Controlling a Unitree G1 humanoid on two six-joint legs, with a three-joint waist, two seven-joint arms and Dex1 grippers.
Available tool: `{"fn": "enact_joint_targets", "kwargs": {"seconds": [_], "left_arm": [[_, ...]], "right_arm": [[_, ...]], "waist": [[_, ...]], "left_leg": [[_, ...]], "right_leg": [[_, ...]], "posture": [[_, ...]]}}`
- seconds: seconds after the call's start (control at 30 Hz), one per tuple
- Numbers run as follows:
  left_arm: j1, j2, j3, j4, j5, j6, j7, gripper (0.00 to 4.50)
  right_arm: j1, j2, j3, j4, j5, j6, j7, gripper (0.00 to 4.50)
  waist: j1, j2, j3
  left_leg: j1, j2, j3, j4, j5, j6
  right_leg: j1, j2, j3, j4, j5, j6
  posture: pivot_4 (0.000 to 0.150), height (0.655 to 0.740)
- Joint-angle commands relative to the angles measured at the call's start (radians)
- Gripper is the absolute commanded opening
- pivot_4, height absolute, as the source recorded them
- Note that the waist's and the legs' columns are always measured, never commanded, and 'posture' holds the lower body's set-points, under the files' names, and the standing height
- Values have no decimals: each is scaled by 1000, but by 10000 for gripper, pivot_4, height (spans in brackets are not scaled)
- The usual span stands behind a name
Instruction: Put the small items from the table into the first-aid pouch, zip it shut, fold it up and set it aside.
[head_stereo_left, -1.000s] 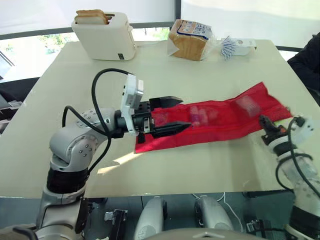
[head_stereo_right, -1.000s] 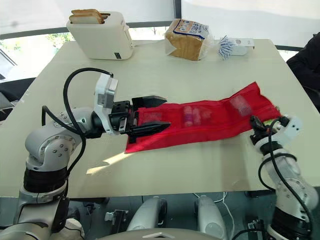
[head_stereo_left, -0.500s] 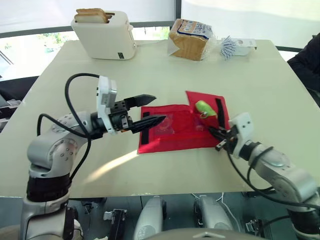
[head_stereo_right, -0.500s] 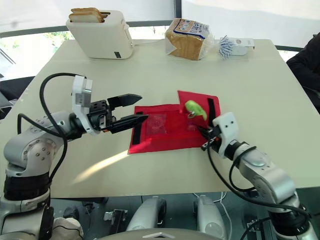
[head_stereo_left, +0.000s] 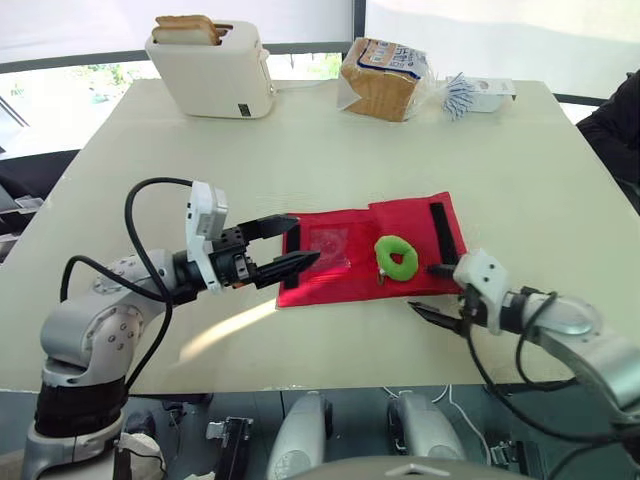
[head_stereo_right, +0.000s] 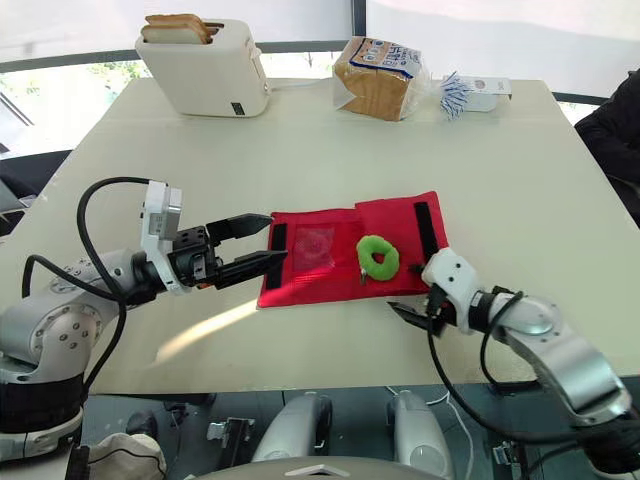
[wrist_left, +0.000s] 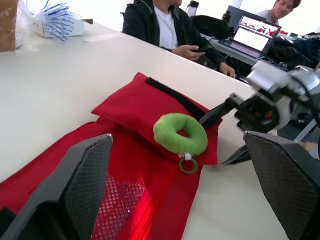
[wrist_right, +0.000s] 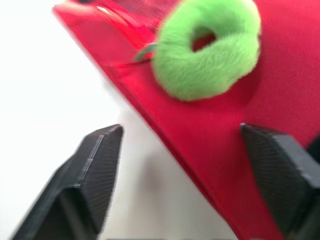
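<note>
The red first-aid pouch (head_stereo_left: 345, 277) lies folded on the table, its right part laid over the middle, black strips showing on top. A fluffy green ring (head_stereo_left: 398, 257) on a small keyring rests on the fold. My left gripper (head_stereo_left: 305, 240) hovers open at the pouch's left end, its lower finger over the middle of that end. My right gripper (head_stereo_left: 427, 291) is open just off the pouch's near right corner, holding nothing. The right wrist view has the green ring (wrist_right: 210, 47) and the pouch edge (wrist_right: 200, 135) ahead of the spread fingers.
At the table's far side stand a white toaster (head_stereo_left: 212, 70) with bread slices, a bagged bread loaf (head_stereo_left: 380, 78) and a small white box (head_stereo_left: 485, 93). A person's dark sleeve (head_stereo_left: 620, 120) shows at the right edge. People sit with a laptop (wrist_left: 252, 37) beyond the table.
The pouch went from stretched out to folded: my right gripper carried its right end over to the left, let go, opened and drew back toward the near edge. My left gripper shifted slightly left.
</note>
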Motion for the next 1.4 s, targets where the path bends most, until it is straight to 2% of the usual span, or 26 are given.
{"fn": "enact_joint_targets", "kwargs": {"seconds": [0.03,0.07,0.13,0.17,0.27,0.47,0.57,0.77,0.97,1.07,1.17,1.3,1.4], "left_arm": [[7,14,20,9,12,-5,13,45000],[11,16,23,15,15,-3,17,45000],[31,20,37,29,11,12,30,45000],[44,23,46,36,9,26,40,45000],[80,33,72,55,-19,86,72,45000],[143,25,104,78,-93,351,256,45000],[137,-11,127,83,-158,473,353,45000],[55,-125,102,100,-180,610,531,45000],[-29,-328,230,158,-394,719,733,45000],[-11,-363,251,145,-486,715,801,45000],[36,-363,242,96,-560,684,819,45000],[109,-361,222,84,-712,612,910,45000],[153,-362,187,62,-760,541,972,45000]], "right_arm": [[15,-40,-114,-81,30,-42,47,38597],[24,-47,-151,-90,68,-30,66,38597],[60,-68,-248,-116,148,-12,114,44312],[87,-90,-295,-129,168,-15,146,44868],[147,-125,-424,-148,225,-29,208,44868],[218,-156,-666,-143,331,-52,322,44868],[208,-179,-704,-162,372,-30,323,44868],[189,-215,-724,-206,424,-9,298,44868],[235,-210,-747,-218,440,6,280,44868],[232,-221,-756,-213,447,11,280,44868],[234,-227,-761,-208,449,18,278,44868],[255,-232,-788,-210,456,29,289,44868],[260,-246,-815,-206,471,52,294,44868]], "waist": [[-1,0,0],[-1,0,0],[0,0,0],[1,0,0],[2,-1,1],[5,-2,1],[9,-2,1],[26,-1,0],[39,-2,1],[38,-2,1],[36,-2,1],[40,-2,1],[44,-2,1]], "left_leg": [[0,0,0,0,0,0],[0,0,0,0,0,0],[0,0,0,0,0,0],[0,0,0,0,0,0],[0,0,0,-1,0,0],[0,0,0,0,0,0],[1,1,-2,0,0,0],[1,-1,-3,1,0,0],[1,-2,-8,5,-1,1],[1,-2,-11,5,-1,1],[1,-2,-11,5,-1,1],[1,-2,-11,5,-1,1],[1,-2,-11,5,-1,1]], "right_leg": [[0,0,0,0,0,0],[0,0,0,0,0,0],[0,0,0,0,0,0],[0,0,0,0,0,0],[0,-1,0,0,0,0],[1,-1,0,0,0,0],[1,-1,0,0,0,0],[3,-2,-1,0,0,0],[8,-3,-5,-2,0,0],[8,-3,-5,-2,0,0],[8,-3,-5,-2,0,0],[8,-4,-5,-3,0,0],[8,-4,-5,-3,0,0]], "posture": [[1500,7400],[1500,7400],[1500,7400],[1500,7400],[1500,7400],[1500,7400],[1500,7400],[1500,7400],[1500,7400],[1500,7400],[1500,7400],[1500,7400],[1500,7400]]}}
